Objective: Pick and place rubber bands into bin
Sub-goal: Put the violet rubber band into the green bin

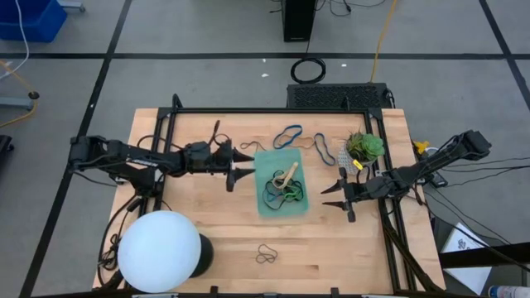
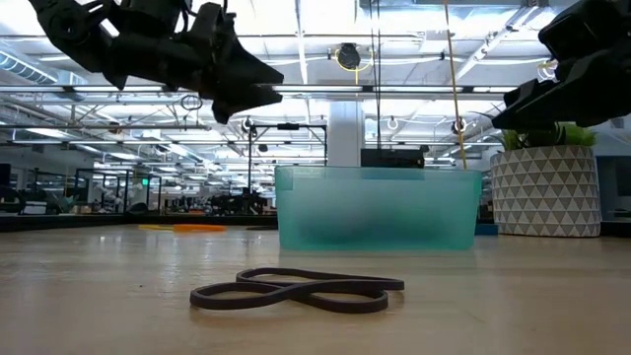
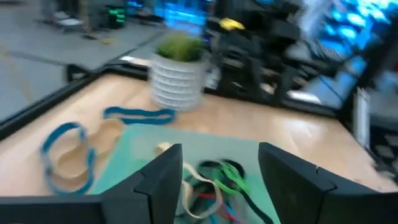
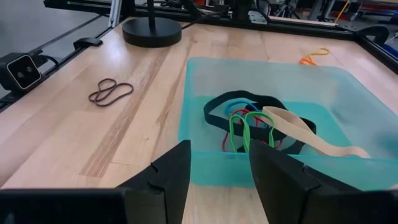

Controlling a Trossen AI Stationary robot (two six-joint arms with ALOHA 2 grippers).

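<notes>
Rubber bands point(image 1: 283, 189) lie heaped in the teal bin point(image 1: 266, 163) at the middle of the table point(image 1: 207, 223): black, green, red, blue and a long tan one, tangled together on the bin floor. The right wrist view shows the black loop point(image 4: 235, 101) lying widest, with a green pair point(image 4: 242, 128) and the tan strip point(image 4: 298, 134) draped over it.

Several bands are still out on the wood. A blue loop point(image 1: 287, 136) lies just beyond the bin's far rim, and a darker one point(image 1: 324, 147) sits to its right, near the potted plant point(image 1: 364, 146). From the left wrist camera a blue and tan band point(image 3: 65, 155) shows to the bin's left, though that picture is blurred and the count there is hard to fix. A dark band point(image 1: 266, 253), folded into a loose figure, lies alone on the near side of the table, well apart from the bin; in the low view it lies flat in the foreground point(image 2: 301, 290).

The left gripper point(image 1: 242, 163) hangs just beside the bin's left rim, fingers spread and holding nothing. The right gripper point(image 1: 331, 189) hangs near the bin's right side, pointing at it, fingers also parted and bare. Both are above the table surface, as the low view shows.

A white globe lamp point(image 1: 160, 251) stands on a black base at the near left corner.
</notes>
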